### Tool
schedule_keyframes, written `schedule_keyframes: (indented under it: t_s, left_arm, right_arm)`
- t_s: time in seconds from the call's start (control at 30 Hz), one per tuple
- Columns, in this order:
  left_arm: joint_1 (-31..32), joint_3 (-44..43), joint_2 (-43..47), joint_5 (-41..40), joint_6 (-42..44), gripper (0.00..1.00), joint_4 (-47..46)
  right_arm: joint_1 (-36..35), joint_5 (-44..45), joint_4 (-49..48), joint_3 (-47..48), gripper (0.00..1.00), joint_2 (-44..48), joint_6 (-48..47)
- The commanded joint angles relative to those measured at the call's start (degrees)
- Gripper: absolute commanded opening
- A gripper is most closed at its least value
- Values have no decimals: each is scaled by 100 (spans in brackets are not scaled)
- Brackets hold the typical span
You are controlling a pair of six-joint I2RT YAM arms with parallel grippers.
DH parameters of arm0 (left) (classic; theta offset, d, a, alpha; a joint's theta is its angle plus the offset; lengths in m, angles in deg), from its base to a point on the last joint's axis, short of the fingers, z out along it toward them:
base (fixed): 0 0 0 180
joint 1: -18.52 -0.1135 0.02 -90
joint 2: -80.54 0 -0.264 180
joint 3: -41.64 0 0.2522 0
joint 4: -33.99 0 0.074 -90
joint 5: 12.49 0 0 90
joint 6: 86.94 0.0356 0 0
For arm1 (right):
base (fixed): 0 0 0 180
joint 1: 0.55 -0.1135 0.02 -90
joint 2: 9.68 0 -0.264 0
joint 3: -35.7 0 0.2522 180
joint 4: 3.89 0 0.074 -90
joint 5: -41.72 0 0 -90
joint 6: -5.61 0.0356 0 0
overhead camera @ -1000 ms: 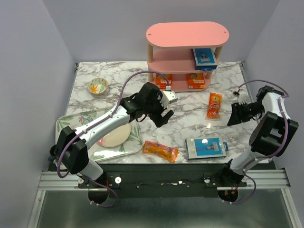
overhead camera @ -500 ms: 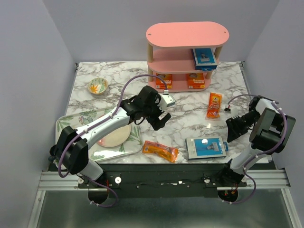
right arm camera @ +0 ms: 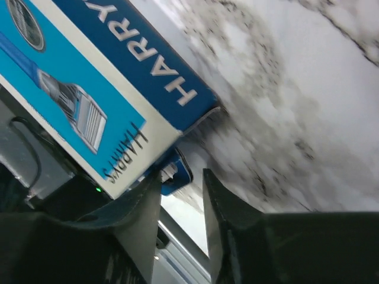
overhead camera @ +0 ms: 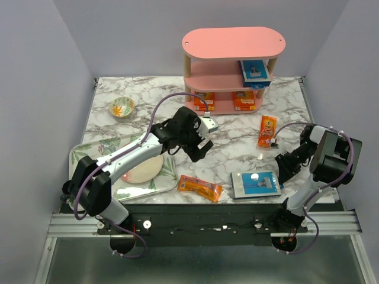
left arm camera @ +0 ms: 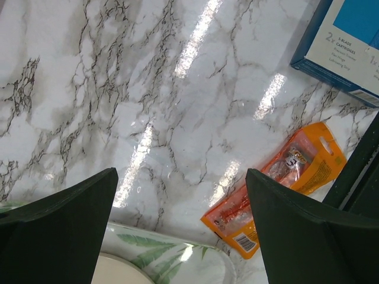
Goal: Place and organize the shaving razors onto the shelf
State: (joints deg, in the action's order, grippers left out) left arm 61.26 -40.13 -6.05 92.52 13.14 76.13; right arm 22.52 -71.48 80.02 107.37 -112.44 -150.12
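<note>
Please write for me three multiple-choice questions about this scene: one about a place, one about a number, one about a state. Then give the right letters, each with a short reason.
1. On which level of the pink shelf does the blue card lie?
A. top board
B. middle level
C. bottom level

2. How many orange packets lie on the marble table, off the shelf?
A. one
B. two
C. four

3. In what state is the left gripper?
A. open, holding nothing
B. shut on an orange packet
C. shut on a blue card

Answers:
1 B: the card sits under the top board and above the bottom level.
2 B: one lies near the front edge and one right of centre.
3 A: the left wrist view shows a wide gap with nothing held in it.
</note>
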Motion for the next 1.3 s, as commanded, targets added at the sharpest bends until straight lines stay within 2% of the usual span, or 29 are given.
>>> schedule_keyframes:
  t_s: [0.0, 0.03, 0.17, 0.2, 0.23, 0.3, 0.33, 0.47, 0.5, 0.53, 0.63, 0.67, 0.77, 0.83, 0.87, 0.9, 0.93, 1.0, 1.07, 1.17, 1.27]
  left_arm:
    - [-38, -81, -51, -103, 46, 99, -43]
    - [-46, -72, -43, -94, 20, 99, -52]
    - [-90, 243, 98, -383, -296, 99, -376]
    - [-99, 375, 159, -1359, -488, 99, -595]
    - [-152, 498, 264, -1960, -1212, 99, -988]
    - [-458, 657, 239, -2291, -1666, 99, -1080]
    - [-825, 614, 117, -2326, -2207, 99, -941]
    - [-1680, 446, -34, -1555, -3439, 99, -930]
    - [-1760, 446, -60, -1318, -3556, 99, -983]
    - [-1804, 429, -156, -672, -3618, 99, -1071]
    - [-1796, 393, -271, 351, -4004, 99, -1447]
    - [-1709, 437, -288, 937, -4162, 99, -1615]
    - [-1471, 525, -359, 1599, -4804, 99, -2344]
    - [-1120, 560, -429, 1760, -5156, 99, -2739]
    - [-1049, 648, -455, 1812, -5331, 99, -2811]
    - [-979, 718, -464, 1691, -5490, 99, -2812]
    - [-909, 814, -438, 1568, -5761, 99, -2960]
    - [-934, 1166, -429, 1340, -6139, 99, -2978]
    - [-1145, 1743, -377, 1443, -7114, 99, -3557]
    - [-1251, 2185, -193, 1374, -8080, 99, -3673]
    - [-1076, 2344, 149, 1347, -8224, 99, -3629]
  right_arm:
    - [-171, -553, 358, 44, 29, -280, -124]
    - [-180, -658, 437, 115, 21, -219, -80]
    - [-215, -1605, 1035, 808, 10, 53, 16]
    - [-267, -1817, 1323, 1001, 8, 80, 121]
    - [-311, -2037, 1465, 1429, 7, 81, 183]
    - [-486, -2687, 1729, 1818, 7, 46, 507]
    - [-540, -2890, 1721, 2134, 6, 46, 692]
    - [-707, -4083, 1730, 2505, 4, -121, 1308]
    - [-716, -4279, 1704, 2515, 4, -235, 1492]
    - [-716, -4446, 1660, 2506, 4, -288, 1624]
    - [-716, -5140, 1318, 2366, 4, -315, 2326]
    - [-725, -5559, 1204, 2278, 4, -263, 2494]
    - [-848, -6045, 90, 1673, 3, 218, 3871]
    - [-962, -6021, -1804, 807, 3, 623, 5827]
    - [-1014, -5620, -2752, 348, 3, 1235, 6792]
    - [-1076, -5416, -4571, -65, 3, 1519, 8420]
    - [-1094, -5197, -5372, -826, 3, 1801, 9124]
    - [-1199, -4467, -6256, -1219, 2, 2179, 10346]
    - [-1401, -4002, -6197, -1378, 4, 2260, 10396]
    - [-1761, -3518, -6715, -1886, 4, 2629, 10940]
    - [-2095, -3192, -7444, -2195, 4, 2673, 11547]
